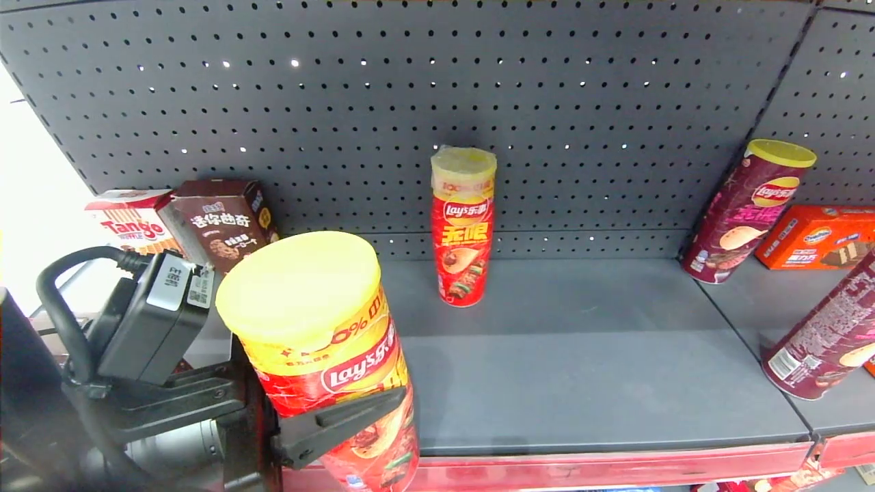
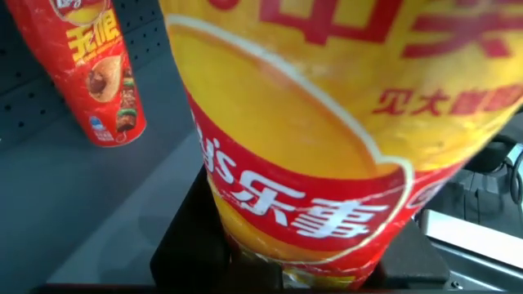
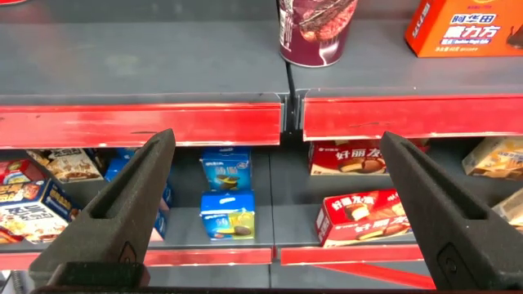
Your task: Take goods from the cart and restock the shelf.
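Item 1: left tool [image 1: 335, 418], near left, pinching a red-and-yellow crisp can [image 1: 307, 307] around its middle; one black finger [image 1: 355, 413] crosses the can's front. The can is upright with its yellow lid on, at the near left edge of the shelf [image 1: 581, 355]. Whether its base touches the shelf cannot be told

Item 2: right tool [image 3: 278, 137], fingers spread wide and holding nothing, facing the shelf's red front strip [image 3: 147, 122]

Item 3: grey shelf with a perforated back panel [image 1: 342, 89]
- second red crisp can [image 1: 463, 232], upright, far centre, just in front of the panel, well apart from the held can
- maroon crisp can [image 1: 745, 212], far right, upright with its yellow lid on top
- second maroon can [image 1: 820, 335], near right, upright, on the neighbouring shelf section
- orange box [image 1: 813, 239], far right, just beside the first maroon can
- brown biscuit box [image 1: 222, 222] and red-and-white wafer box [image 1: 130, 222], far left, side by side

Item 4: lower shelves beneath the red strip, holding blue boxes [image 3: 227, 214] and red boxes [image 3: 359, 216]
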You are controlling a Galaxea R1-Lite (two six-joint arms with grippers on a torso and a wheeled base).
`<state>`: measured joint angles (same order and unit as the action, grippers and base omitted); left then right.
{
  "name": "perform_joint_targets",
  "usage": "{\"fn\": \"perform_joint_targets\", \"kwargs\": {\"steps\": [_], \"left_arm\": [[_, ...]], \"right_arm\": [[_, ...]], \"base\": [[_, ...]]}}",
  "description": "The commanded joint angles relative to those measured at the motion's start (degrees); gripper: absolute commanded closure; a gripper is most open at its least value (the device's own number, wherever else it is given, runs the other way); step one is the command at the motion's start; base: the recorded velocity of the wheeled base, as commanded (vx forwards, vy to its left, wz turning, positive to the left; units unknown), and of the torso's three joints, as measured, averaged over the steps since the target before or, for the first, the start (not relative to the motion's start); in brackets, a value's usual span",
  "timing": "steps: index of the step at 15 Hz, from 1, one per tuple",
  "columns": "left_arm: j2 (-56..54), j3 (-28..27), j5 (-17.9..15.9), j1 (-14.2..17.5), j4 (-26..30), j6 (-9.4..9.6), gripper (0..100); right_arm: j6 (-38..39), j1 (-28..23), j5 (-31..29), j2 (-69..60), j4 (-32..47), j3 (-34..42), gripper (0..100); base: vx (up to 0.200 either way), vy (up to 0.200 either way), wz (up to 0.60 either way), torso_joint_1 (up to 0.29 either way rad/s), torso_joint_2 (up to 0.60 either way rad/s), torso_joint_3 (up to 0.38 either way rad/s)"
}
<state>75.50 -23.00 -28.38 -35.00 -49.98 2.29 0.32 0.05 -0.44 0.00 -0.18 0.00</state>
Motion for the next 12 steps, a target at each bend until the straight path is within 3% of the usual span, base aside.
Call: {"fn": "perform_joint_targets", "kwargs": {"steps": [1, 12], "left_arm": [[-0.1, 0.7, 0.0, 0.0, 0.0, -0.01, 100], [-1.3, 1.5, -0.1, 0.1, 0.0, -0.01, 100]], "right_arm": [[-0.1, 0.0, 0.0, 0.0, 0.0, 0.0, 0], [0.0, 0.0, 0.0, 0.0, -0.1, 0.0, 0]], "base": [[0.000, 0.000, 0.00, 0.000, 0.00, 0.000], [0.000, 0.000, 0.05, 0.000, 0.00, 0.000]]}}
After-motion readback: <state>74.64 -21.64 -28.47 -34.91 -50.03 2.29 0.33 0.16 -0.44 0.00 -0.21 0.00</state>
